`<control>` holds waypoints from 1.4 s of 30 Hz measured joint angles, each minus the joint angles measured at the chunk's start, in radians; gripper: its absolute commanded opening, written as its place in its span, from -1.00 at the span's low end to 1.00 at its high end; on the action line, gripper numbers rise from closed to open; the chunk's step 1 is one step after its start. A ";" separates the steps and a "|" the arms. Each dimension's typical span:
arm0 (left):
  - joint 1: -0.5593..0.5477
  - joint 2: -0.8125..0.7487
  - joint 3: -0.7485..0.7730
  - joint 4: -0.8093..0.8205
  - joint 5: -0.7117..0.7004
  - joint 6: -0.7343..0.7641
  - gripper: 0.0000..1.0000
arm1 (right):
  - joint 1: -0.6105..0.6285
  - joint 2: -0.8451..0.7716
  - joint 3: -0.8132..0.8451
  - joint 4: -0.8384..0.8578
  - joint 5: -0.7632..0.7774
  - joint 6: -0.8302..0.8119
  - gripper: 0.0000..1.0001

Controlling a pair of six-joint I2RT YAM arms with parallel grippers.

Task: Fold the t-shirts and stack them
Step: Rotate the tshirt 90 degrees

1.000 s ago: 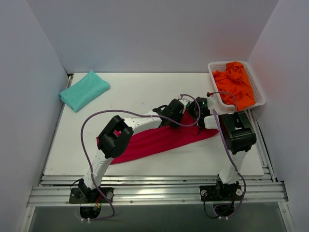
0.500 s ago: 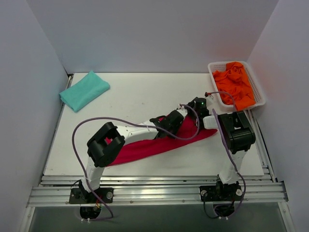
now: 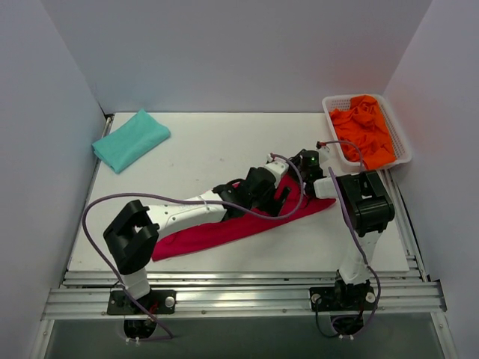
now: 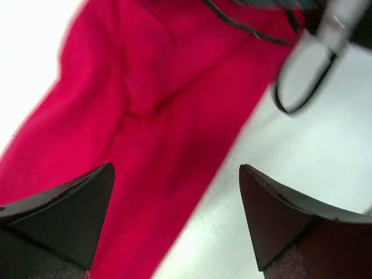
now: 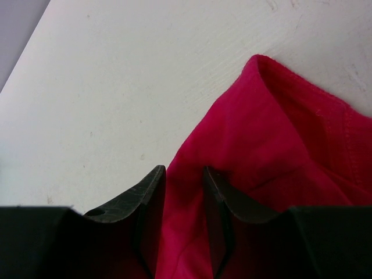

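The crimson t-shirt (image 3: 224, 230) lies on the white table (image 3: 209, 149) as a long, rumpled band of soft knit cloth. In the top view it runs from about seven o'clock of the table's middle up toward three o'clock, narrowing to a point at its right end.

The left gripper (image 3: 278, 193) hovers over the band's upper right part. Seen from its wrist, the left gripper (image 4: 175, 168) has its dark wedge-shaped fingers spread wide, with nothing between them and the creased red cloth (image 4: 151, 116) below.

The right gripper (image 3: 305, 169) sits at the shirt's one o'clock edge. In its own view, the right gripper (image 5: 183, 171) has its black ribbed fingers drawn close, pinching a raised fold of the red fabric (image 5: 279, 145), whose stitched hem curves up toward twelve o'clock.

A teal t-shirt (image 3: 131, 140) rests folded into a thick rectangle at ten o'clock. Crumpled orange t-shirts (image 3: 363, 131) fill a white lattice basket (image 3: 327, 102) at two o'clock.
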 measured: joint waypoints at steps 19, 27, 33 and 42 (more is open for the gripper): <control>0.220 0.338 0.169 0.270 0.246 -0.042 0.65 | -0.006 0.002 0.001 0.002 -0.006 -0.001 -0.43; 0.219 0.335 0.159 0.329 0.309 -0.072 0.58 | -0.010 0.017 0.009 0.021 -0.010 -0.001 -0.44; 0.213 0.335 0.157 0.338 0.340 -0.093 0.43 | -0.010 0.018 0.009 0.021 -0.011 -0.001 -0.44; 0.205 0.335 0.157 0.346 0.351 -0.101 0.35 | -0.011 0.018 0.009 0.021 -0.011 -0.001 -0.44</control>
